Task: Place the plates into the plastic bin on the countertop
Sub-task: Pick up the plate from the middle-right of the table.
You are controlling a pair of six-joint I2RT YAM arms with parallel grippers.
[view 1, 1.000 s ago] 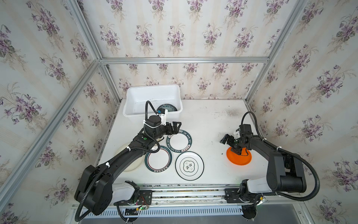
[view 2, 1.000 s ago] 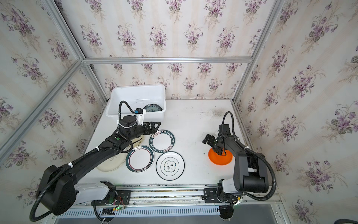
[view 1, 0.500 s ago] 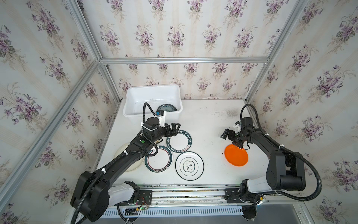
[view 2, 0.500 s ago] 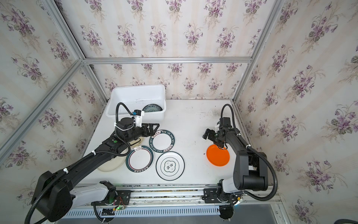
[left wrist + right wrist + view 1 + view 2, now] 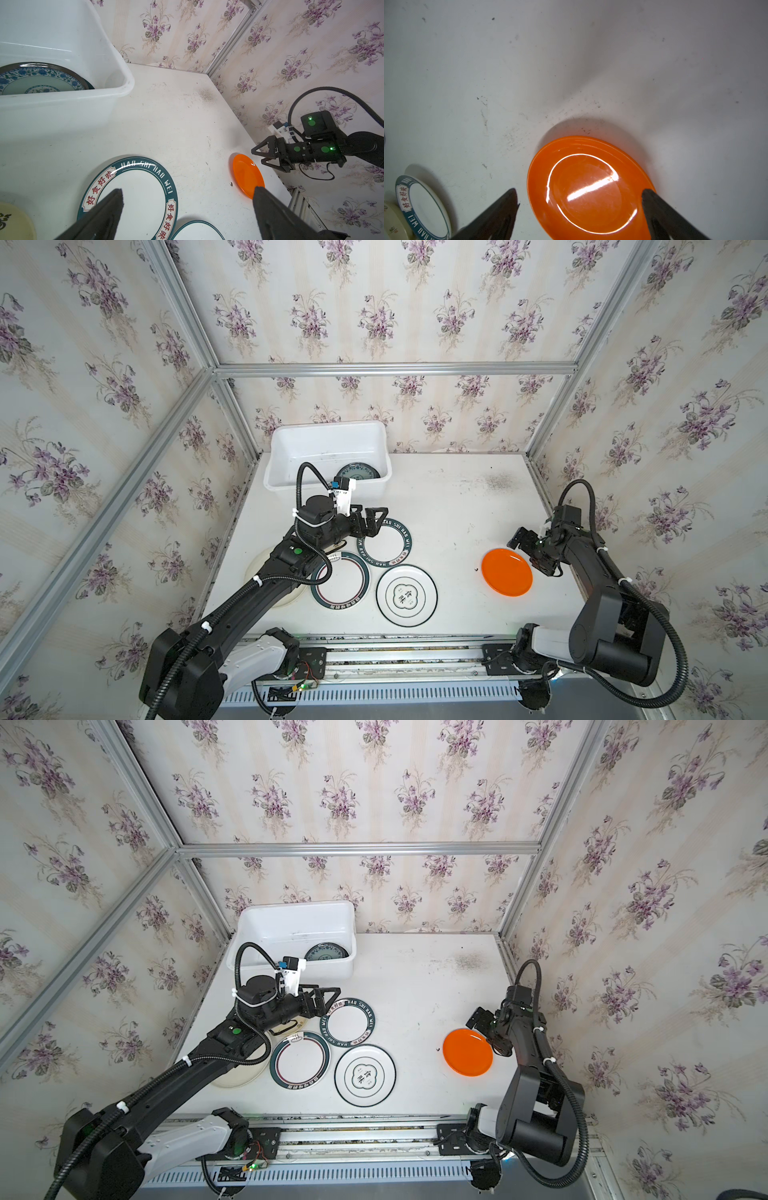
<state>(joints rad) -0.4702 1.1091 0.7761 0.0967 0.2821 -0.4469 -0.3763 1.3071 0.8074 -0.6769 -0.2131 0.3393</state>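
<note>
The white plastic bin (image 5: 291, 439) stands at the back left of the countertop (image 5: 449, 506), and a blue-green patterned plate (image 5: 358, 471) lies in it. Several plates lie in front of it: a lettered green-rimmed one (image 5: 386, 541), a green-banded one (image 5: 340, 583), a white one with a centre emblem (image 5: 406, 595) and a cream one (image 5: 266, 572) partly under my left arm. My left gripper (image 5: 188, 192) hovers open over the lettered plate (image 5: 133, 197). An orange plate (image 5: 589, 187) lies alone on the right. My right gripper (image 5: 580, 193) hovers open by its back right edge, holding nothing.
Aluminium frame rails and papered walls close in the countertop on three sides. A dark scuffed patch (image 5: 496, 481) marks the back right. The bin's (image 5: 266, 919) near rim stands just behind my left wrist. Bare surface lies between the plate group and the orange plate (image 5: 467, 1052).
My right gripper has drawn back to the right and risen beside the orange plate's edge. My left gripper has shifted slightly forward over the lettered plate. The orange plate has shifted slightly left; the other plates have stayed put.
</note>
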